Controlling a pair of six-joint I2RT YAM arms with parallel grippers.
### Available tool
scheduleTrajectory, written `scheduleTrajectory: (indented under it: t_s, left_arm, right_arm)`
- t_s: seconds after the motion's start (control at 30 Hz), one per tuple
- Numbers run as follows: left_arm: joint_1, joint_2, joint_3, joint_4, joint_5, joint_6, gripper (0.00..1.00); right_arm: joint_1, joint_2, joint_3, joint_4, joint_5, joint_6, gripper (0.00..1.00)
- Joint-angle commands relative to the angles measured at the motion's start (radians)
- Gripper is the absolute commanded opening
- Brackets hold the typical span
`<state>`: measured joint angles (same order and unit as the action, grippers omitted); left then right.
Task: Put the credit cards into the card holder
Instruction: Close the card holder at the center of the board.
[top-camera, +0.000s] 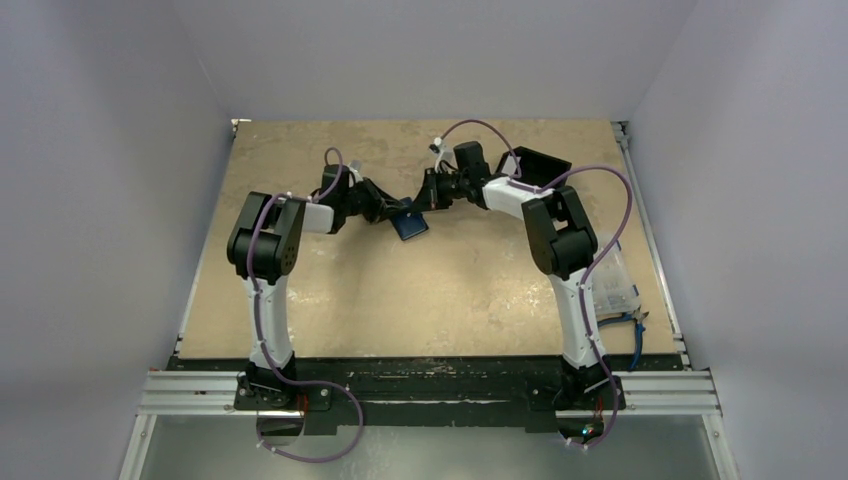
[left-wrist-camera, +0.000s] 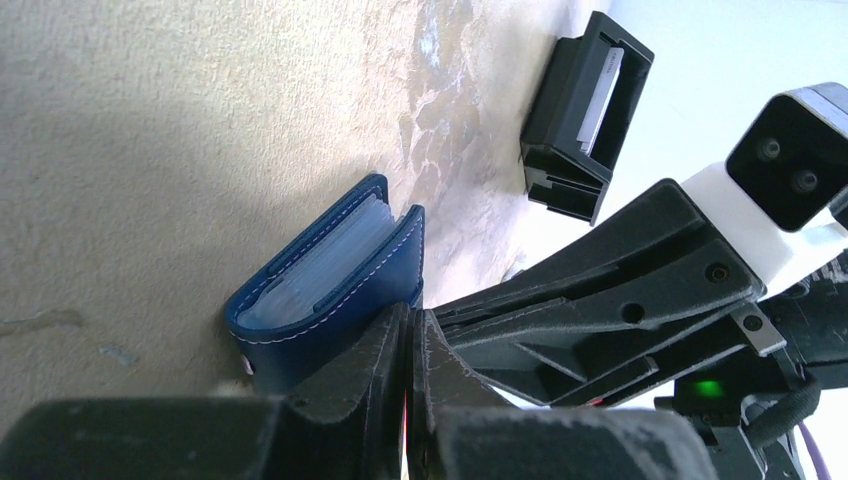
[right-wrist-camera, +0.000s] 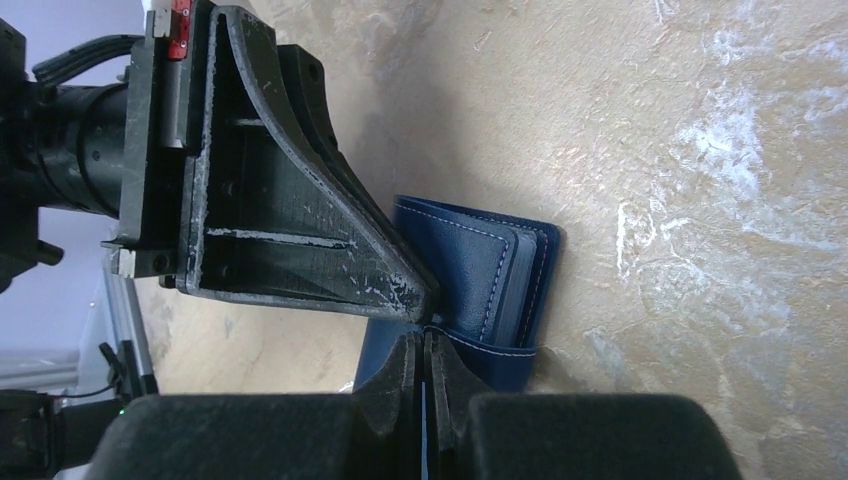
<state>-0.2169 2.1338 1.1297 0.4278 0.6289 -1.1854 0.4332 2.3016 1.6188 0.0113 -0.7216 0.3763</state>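
Card holder (top-camera: 408, 226) on the table (top-camera: 450, 300), touching the fingertips of the left gripper (top-camera: 399, 213) on its left and the right gripper (top-camera: 423, 206) on its right. An open-sided box (top-camera: 540, 165) stands farther back, behind the right gripper's fingers.
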Motion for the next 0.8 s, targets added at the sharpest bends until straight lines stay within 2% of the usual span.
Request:
scheduleTrajectory:
  t_s: [0.0,0.3,0.5,0.77]
  left_arm:
    - [0.001,0.018,0.008,-0.148,-0.075,0.067,0.00]
    - [0.004,0.038,-0.013,-0.108,-0.052,0.025,0.00]
    - [0.005,0.038,-0.013,-0.114,-0.054,0.027,0.00]
    - [0.006,0.039,-0.020,-0.113,-0.047,0.023,0.00]
  right_arm:
    - [0.078,0.035,-0.053,-0.136,0.144,-0.076,0.00]
    - [0.160,0.025,0.006,-0.281,0.309,-0.240,0.00]
    - [0.199,0.026,-0.009,-0.314,0.400,-0.280,0.00]
    - [0.265,0.063,0.059,-0.388,0.580,-0.280,0.00]
